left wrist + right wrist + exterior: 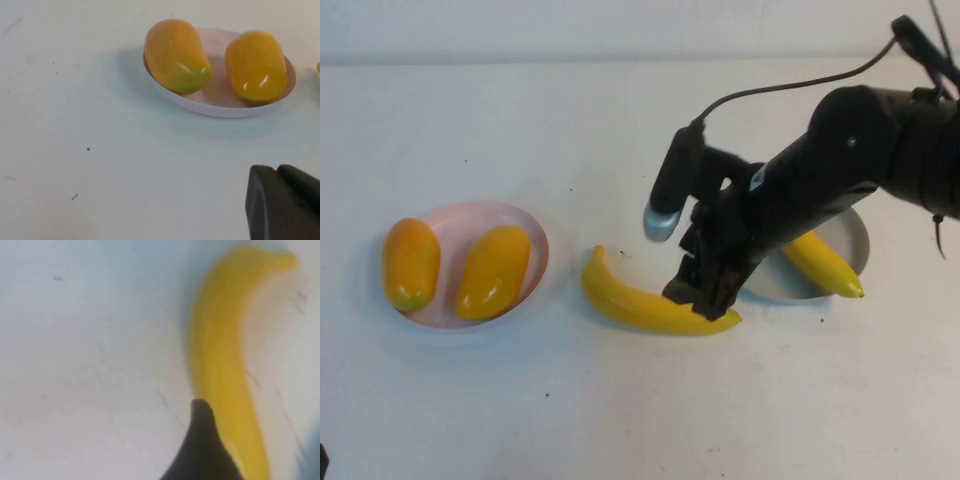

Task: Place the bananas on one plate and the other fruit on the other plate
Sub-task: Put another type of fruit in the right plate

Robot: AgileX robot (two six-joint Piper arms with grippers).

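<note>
Picking up: the loose banana point(655, 303) on the counter point(620, 420), between the pink plate point(535, 235) and the grey plate point(855, 235), is being gone for by the right hand point(705, 295).
Right hand: set down at the banana's right end; whether it's spread or pinching can't be told.
Doing it well: probably best gripped across the body, since glossy ends could slip.
Done already: one banana point(823, 265) on grey, both mangoes point(495, 270) on pink.
Left hand point(285, 205): parked near pink; grip shut, empty.
Writing: none visible.

Bright, even light; right wrist view blurred
</note>
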